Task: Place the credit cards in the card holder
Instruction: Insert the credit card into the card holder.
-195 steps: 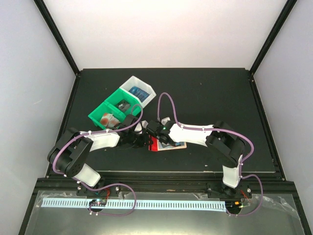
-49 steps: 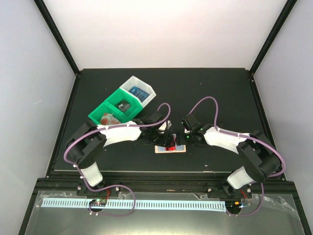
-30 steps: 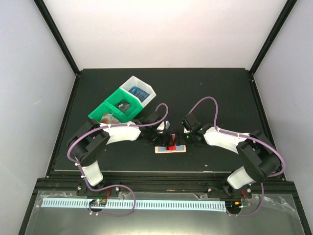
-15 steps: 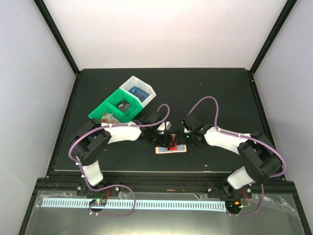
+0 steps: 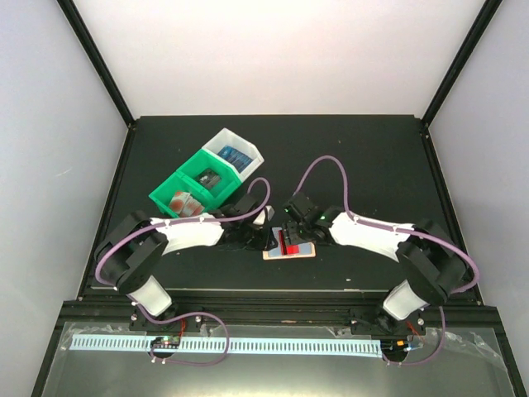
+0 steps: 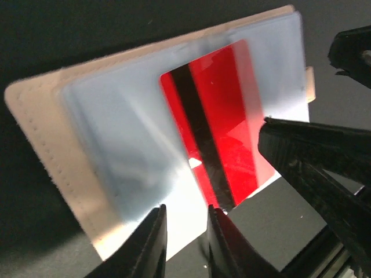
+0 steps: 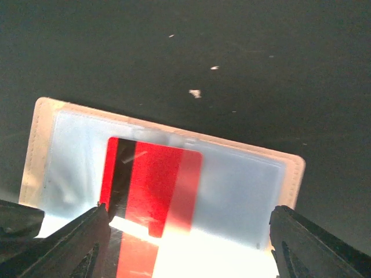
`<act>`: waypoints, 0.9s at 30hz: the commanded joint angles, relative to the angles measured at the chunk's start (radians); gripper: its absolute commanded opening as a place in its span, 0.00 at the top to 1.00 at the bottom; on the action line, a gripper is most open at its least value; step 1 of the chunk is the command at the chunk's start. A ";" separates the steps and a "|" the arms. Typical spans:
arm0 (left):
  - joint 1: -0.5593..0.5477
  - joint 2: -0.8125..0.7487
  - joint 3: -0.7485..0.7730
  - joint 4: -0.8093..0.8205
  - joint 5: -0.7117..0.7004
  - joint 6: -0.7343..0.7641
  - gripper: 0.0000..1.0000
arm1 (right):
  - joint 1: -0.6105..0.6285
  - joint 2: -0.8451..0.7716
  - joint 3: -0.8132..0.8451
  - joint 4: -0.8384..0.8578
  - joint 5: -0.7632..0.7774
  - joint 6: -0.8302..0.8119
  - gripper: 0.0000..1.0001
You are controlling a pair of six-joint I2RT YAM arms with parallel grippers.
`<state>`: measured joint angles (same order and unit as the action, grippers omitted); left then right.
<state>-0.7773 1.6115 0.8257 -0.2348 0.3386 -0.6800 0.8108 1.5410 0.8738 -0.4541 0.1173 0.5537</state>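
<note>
Your card holder (image 5: 289, 248) lies open on the counter (image 5: 364, 157), low and center in the overhead view, with a red card (image 7: 149, 185) partly inside a clear slot. Your left jaws (image 6: 182, 229) are narrowly parted, empty; your right jaws (image 7: 185, 243) gape wide.

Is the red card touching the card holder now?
Touching. In the right wrist view the red card lies on the open card holder, its far end under the clear sleeve; the left wrist view shows the same.

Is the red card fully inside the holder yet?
Partly in. The red card has one end under the holder's clear sleeve, where it looks hazy; its other end still lies bare outside the slot.
</note>
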 commanded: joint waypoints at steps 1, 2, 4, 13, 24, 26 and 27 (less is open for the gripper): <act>0.035 0.014 -0.078 0.186 0.115 -0.105 0.83 | 0.065 0.062 0.047 -0.012 0.082 -0.027 0.24; 0.037 0.027 -0.093 0.224 0.149 -0.128 0.85 | 0.080 0.076 0.057 -0.014 0.097 -0.026 0.24; 0.040 0.053 -0.102 0.248 0.154 -0.156 0.89 | 0.111 0.102 0.071 -0.021 0.134 -0.025 0.24; 0.094 0.082 -0.203 0.348 0.185 -0.241 0.98 | 0.182 0.175 0.083 -0.016 0.225 -0.011 0.24; 0.103 0.078 -0.217 0.325 0.166 -0.246 0.98 | 0.201 0.193 0.115 -0.193 0.497 0.170 0.24; 0.105 0.077 -0.217 0.322 0.166 -0.242 0.98 | 0.201 0.188 0.114 -0.211 0.512 0.200 0.25; 0.104 0.075 -0.218 0.322 0.167 -0.241 0.99 | 0.202 0.185 0.115 -0.212 0.511 0.205 0.25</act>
<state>-0.6830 1.6691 0.6262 0.1234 0.5312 -0.9192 1.0153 1.7370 0.9760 -0.5880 0.5083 0.6678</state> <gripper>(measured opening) 0.020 0.754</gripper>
